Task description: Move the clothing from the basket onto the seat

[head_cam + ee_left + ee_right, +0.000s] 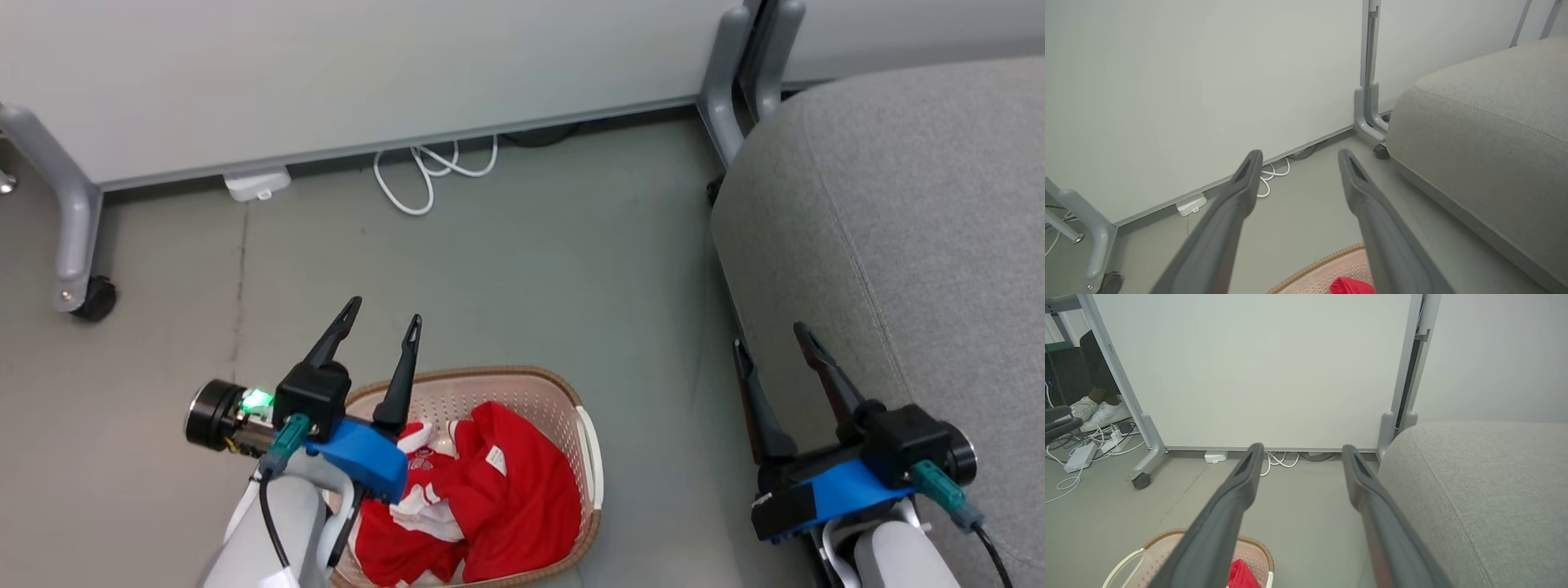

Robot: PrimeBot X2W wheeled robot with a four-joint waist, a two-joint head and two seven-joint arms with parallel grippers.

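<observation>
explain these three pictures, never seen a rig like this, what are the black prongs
It is a wheeled robot with two arms. One picture looks down from its head; the others look along each wrist's two long dark fingers, the prongs. The left gripper hovers above a cream perforated plastic basket with a brown rim, standing on the grey floor and holding crumpled red clothing with white trim. The right gripper hangs by the edge of the large grey fabric seat. Both grippers are open, holding nothing.
</observation>
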